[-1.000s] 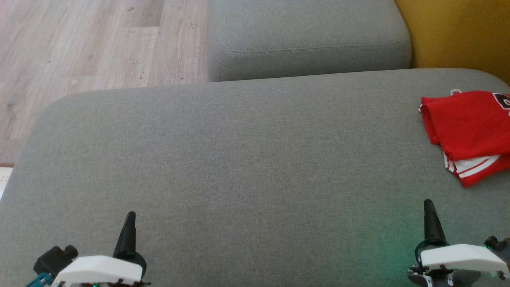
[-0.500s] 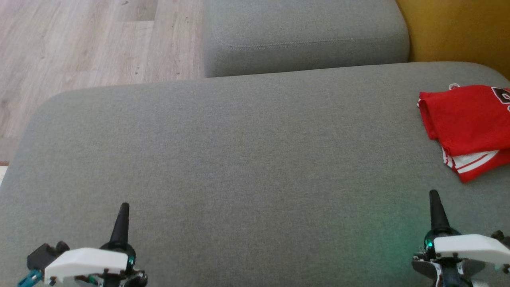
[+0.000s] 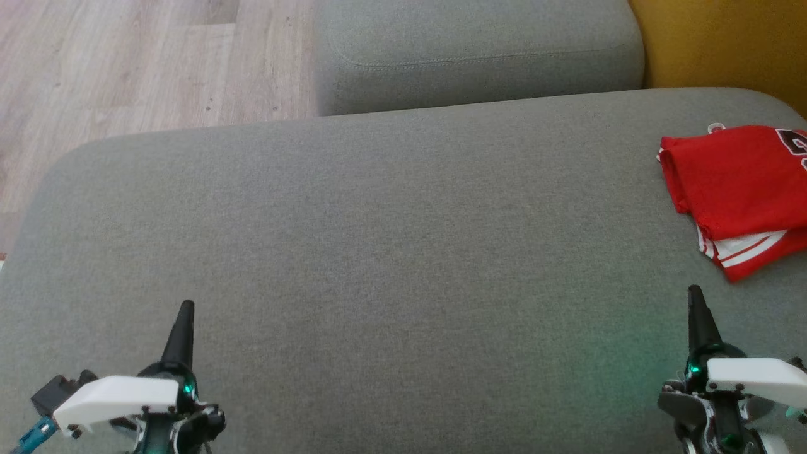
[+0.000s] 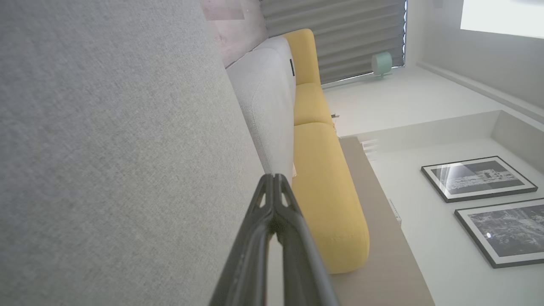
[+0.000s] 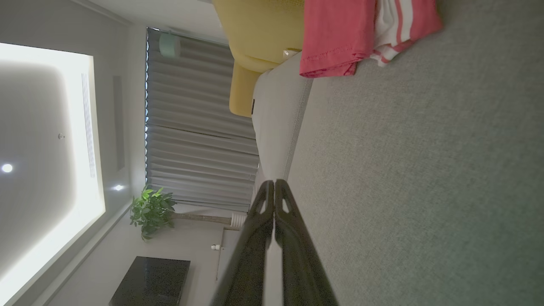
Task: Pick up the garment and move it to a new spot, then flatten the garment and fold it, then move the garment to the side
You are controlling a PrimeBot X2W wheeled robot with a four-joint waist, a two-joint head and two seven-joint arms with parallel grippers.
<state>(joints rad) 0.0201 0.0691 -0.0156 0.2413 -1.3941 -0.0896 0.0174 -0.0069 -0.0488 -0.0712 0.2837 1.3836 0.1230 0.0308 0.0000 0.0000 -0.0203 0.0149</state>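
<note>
Left gripper (image 3: 185,309) sits low at my left over the grey seat cushion (image 3: 378,239), fingers pressed tip to tip with nothing between them; my left wrist view shows the two dark fingers (image 4: 255,238) meeting at a point, the cushion fabric running alongside them. Right gripper (image 3: 694,291) is the same at my lower right: closed, empty, fingertips together in my right wrist view (image 5: 272,182). Garment (image 3: 737,183) lies folded on the far right part of the seat cushion, red with white-striped trim showing at its near lower corner, its right side cut off by the edge of my head view. It is well apart from my right gripper, ahead of it and a little to the right; my right wrist view has it at the top (image 5: 340,38), flat on the grey fabric. Against the picture from a second ago: my head camera has shifted, so the whole scene sits slightly higher and to the left, and the garment keeps its same place on the cushion. Both grippers stand higher in the view than before, more than the scene's shift, with more of the white wrist housings showing below. They are also spread a touch wider. Beyond the seat cushion: a second grey cushion (image 3: 473,50), yellow upholstery (image 3: 725,44) at far right, wood floor (image 3: 126,63) at far left.
</note>
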